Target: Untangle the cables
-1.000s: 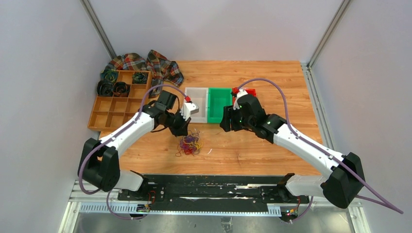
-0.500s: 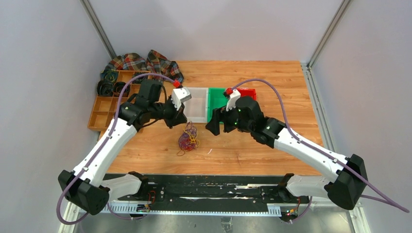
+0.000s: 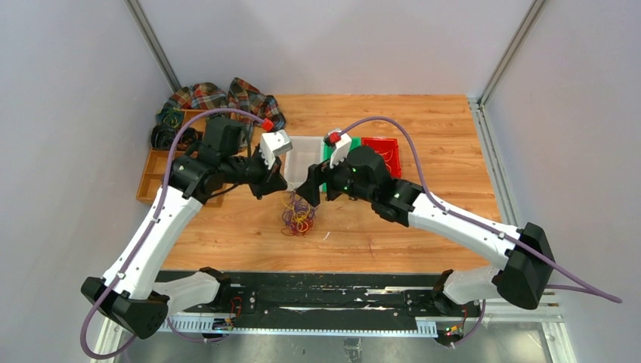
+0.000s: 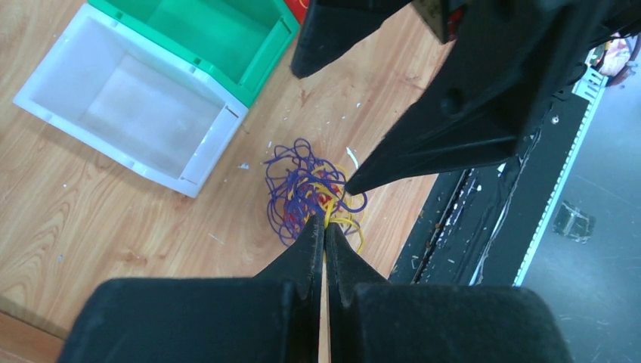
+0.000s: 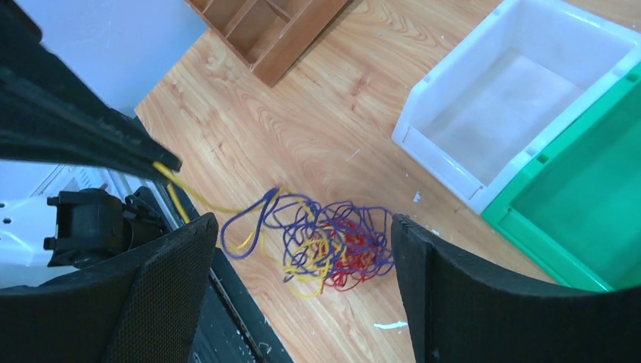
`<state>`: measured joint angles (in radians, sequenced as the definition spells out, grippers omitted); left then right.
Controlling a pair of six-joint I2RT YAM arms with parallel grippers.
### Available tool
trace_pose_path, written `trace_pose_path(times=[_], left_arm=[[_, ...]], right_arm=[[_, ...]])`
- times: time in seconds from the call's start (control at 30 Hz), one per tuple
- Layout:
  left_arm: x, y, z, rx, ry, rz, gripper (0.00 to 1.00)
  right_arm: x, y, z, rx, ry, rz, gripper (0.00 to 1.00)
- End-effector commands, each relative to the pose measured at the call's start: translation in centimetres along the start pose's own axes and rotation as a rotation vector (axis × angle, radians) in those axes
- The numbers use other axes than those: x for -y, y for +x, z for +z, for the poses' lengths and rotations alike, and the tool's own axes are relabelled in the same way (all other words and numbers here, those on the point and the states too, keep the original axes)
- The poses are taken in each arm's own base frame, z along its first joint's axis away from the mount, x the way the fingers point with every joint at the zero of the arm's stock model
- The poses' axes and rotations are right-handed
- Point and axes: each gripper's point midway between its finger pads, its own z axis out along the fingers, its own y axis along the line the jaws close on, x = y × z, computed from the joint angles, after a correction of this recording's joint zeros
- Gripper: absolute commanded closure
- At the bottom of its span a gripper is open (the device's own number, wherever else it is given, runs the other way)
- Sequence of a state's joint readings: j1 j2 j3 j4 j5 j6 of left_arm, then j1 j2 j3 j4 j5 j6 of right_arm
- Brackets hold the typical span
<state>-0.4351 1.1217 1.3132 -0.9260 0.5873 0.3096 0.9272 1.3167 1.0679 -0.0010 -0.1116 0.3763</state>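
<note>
left pincer (image 4: 325,223): pressed together, pinching 1 yellow strand (image 5: 198,198) of the cables (image 4: 310,197). It is now raised above the table (image 3: 393,227), where 1 second ago it sat low at the heap.
right pincer (image 5: 302,227): spread wide. 1 second ago it hung narrower over the green bin (image 5: 589,204). It has since swung across and now faces the left pincer.
cables: 1 knotted heap of red, yellow and purple-blue loops, directly below the left pincer's tips and between the 2 fingers of the right pincer as its own camera sees them. The heap hangs from the left pincer, lifted off the wood, and how high the loops nearest the tips are drawn I cannot tell.
yellow strand: runs taut from the left pincer's tips down into the heap.
white bin (image 4: 204,159): beyond both pincers, touching no cable.
what it means: the lift has begun to pull 1 strand out, but the knot is still whole. The right pincer seems placed to take hold of the heap, so the 2 can pull apart.
risk: with nothing pinning the heap, the whole clump may simply keep rising with the strand.
</note>
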Motion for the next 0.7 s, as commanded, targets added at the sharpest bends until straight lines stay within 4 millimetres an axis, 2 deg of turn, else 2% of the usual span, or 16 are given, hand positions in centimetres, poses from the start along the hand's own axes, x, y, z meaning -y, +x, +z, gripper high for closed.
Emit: trace_pose_path(times=[0.0, 0.13, 0.43, 0.53, 0.67], left_arm=[[1.5, -1.7, -1.4, 0.047, 0.031, 0.009, 0.99], [1.4, -2.1, -1.5, 0.046, 0.023, 0.004, 0.99], [1.6, -2.8, -2.1, 0.058, 0.016, 0.008, 0.99], [1.4, -3.2, -2.6, 0.061, -0.003, 0.026, 0.99], [0.5, -3.7, -3.1, 0.062, -0.062, 0.057, 0.99]], right_arm=[[-1.6, -2.7, 1.5, 0.086, -0.051, 0.000, 0.17], [-2.2, -2.0, 2.7, 0.073, -0.074, 0.005, 0.18], [-1.7, -1.5, 4.4, 0.076, -0.039, 0.046, 0.21], [-0.6, -1.1, 3.7, 0.076, 0.018, 0.047, 0.21], [1.1, -1.0, 0.8, 0.125, 0.091, 0.034, 0.20]])
